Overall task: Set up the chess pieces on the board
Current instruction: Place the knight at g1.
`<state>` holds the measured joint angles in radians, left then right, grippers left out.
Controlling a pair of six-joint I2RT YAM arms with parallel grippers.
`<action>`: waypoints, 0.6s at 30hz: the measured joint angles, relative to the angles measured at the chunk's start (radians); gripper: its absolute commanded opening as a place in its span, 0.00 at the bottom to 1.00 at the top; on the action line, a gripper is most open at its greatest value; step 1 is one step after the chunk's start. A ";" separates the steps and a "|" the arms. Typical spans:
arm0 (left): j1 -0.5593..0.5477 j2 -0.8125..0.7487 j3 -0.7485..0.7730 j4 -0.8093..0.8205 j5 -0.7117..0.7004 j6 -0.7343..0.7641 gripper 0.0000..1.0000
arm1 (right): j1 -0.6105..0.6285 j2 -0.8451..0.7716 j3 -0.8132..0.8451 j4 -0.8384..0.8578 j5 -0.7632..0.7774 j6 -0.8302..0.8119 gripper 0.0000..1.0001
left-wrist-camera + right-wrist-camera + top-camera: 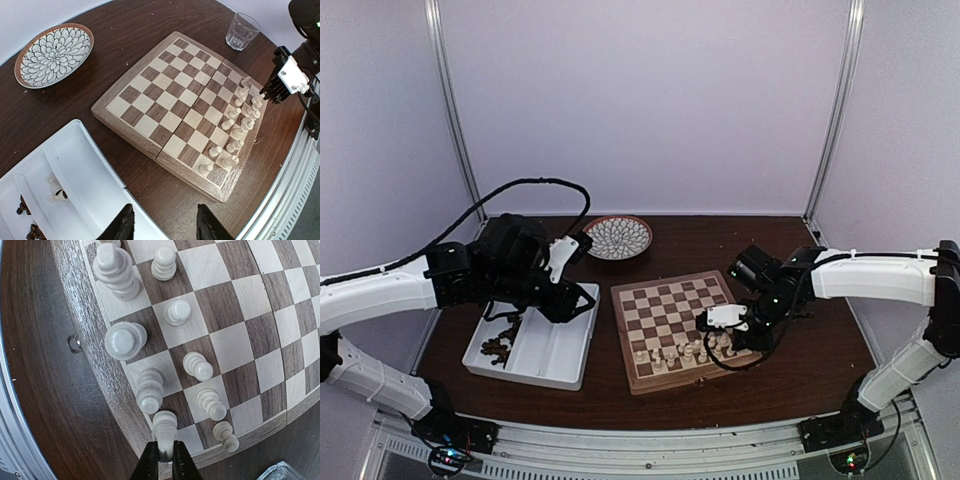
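Note:
The board point(665, 318) lies mid-table, with cream-white chess pieces point(685, 352) in two rows along its near edge. My right gripper point(165, 456) is shut on a white piece point(165, 426) that stands at the board's point(235, 345) near right corner square, beside other white pieces point(197, 366). In the top view that gripper point(725, 335) hangs over the same corner. My left gripper point(165, 226) is open and empty, above the edge of the white tray point(80, 170) and left of the board point(165, 100). Dark brown pieces point(500, 345) and a white one point(57, 195) lie in the tray.
A round patterned plate point(618, 238) sits at the back, left of centre. A drinking glass point(242, 31) stands on the table off the board's right side. The white tray point(555, 350) has three compartments. A metal rail runs along the table's near edge.

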<state>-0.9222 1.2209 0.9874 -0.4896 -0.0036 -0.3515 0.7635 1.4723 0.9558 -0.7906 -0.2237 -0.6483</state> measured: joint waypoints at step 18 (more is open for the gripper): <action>0.000 0.011 -0.018 0.014 0.000 -0.014 0.42 | 0.011 0.021 0.011 0.007 0.008 0.010 0.20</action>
<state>-0.9218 1.2316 0.9699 -0.4755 -0.0032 -0.3660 0.7750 1.4937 0.9672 -0.7837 -0.2161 -0.6384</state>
